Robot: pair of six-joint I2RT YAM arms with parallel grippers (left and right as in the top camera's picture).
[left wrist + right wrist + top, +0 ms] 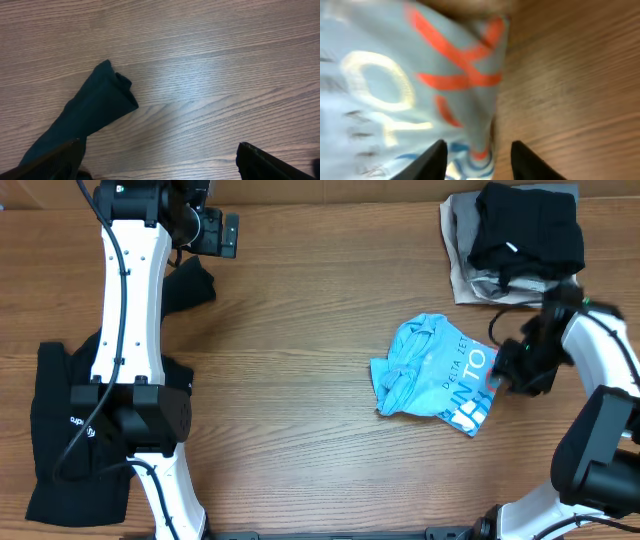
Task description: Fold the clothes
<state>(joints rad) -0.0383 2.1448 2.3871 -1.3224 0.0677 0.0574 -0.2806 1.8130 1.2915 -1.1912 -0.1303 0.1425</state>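
Left arm (pixel 130 330): white, standing at the near left of the table (pixel 320 310) and reaching to the far left corner. A black cable runs along it.
Black long-sleeved top (pixel 50 445): lies flat on the wood at the near left, partly under the left arm. A small white logo (pixel 78 421) shows just beside the arm's lower joint.
Sleeve (pixel 95 110): one sleeve of the top runs away from the body toward the far side. Its rolled cuff end rests on bare wood.
Right arm (pixel 600 430): stands at the near right and bends inward toward the table's middle.
Right gripper (pixel 479 152): partly open, low over the table at the right edge of the blue shirt. The shirt's hem lies in the gap between the fingers (pixel 437 160), with bare wood showing beside it. The fingers are not pressed together on the cloth. The wrist view is blurred.
Light blue T-shirt (pixel 432 375): crumpled in a heap on the table, right of centre. White lettering (pixel 470 365) faces up, and red-orange strokes sit at the edge nearest the right gripper.
Left gripper (pixel 157 152): wide open, nothing between its fingers. It hangs over bare wood at the far left, near the sleeve's cuff.
Pile of clothes (pixel 525 230): in the far right corner, a black garment lying on grey cloth, apart from the T-shirt.
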